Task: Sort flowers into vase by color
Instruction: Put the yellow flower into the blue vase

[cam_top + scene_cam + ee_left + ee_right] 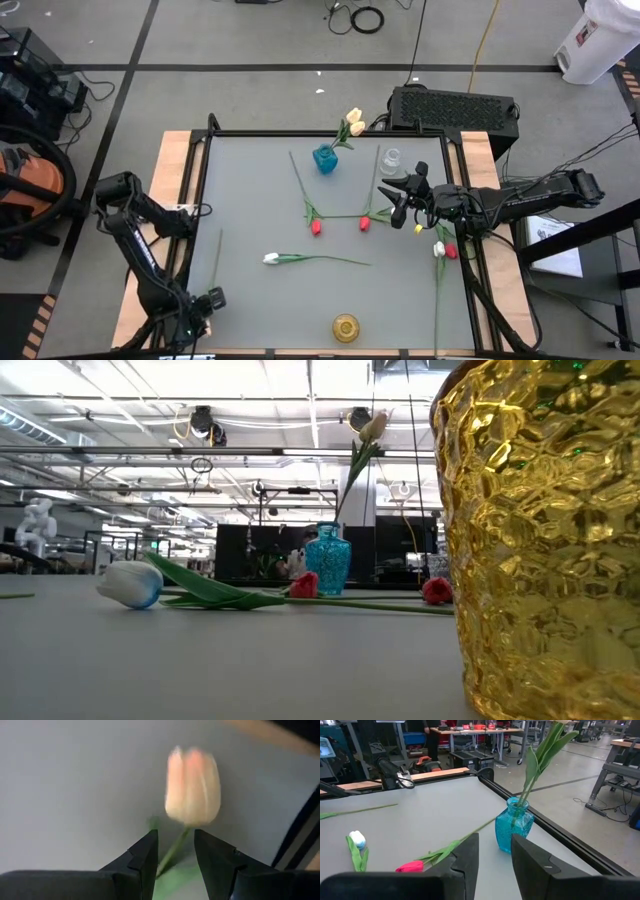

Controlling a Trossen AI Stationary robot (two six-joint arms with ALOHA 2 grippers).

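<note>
Left wrist view is showing your left hand [175, 857] open at a cream-yellow tulip's stem, bud just beyond the fingertips. Such a thin stem is risking slipping or twisting once pinched. Your right hand [400, 207], fingers narrowly parted and empty, is hovering well short of the teal vase [325, 159].
</note>
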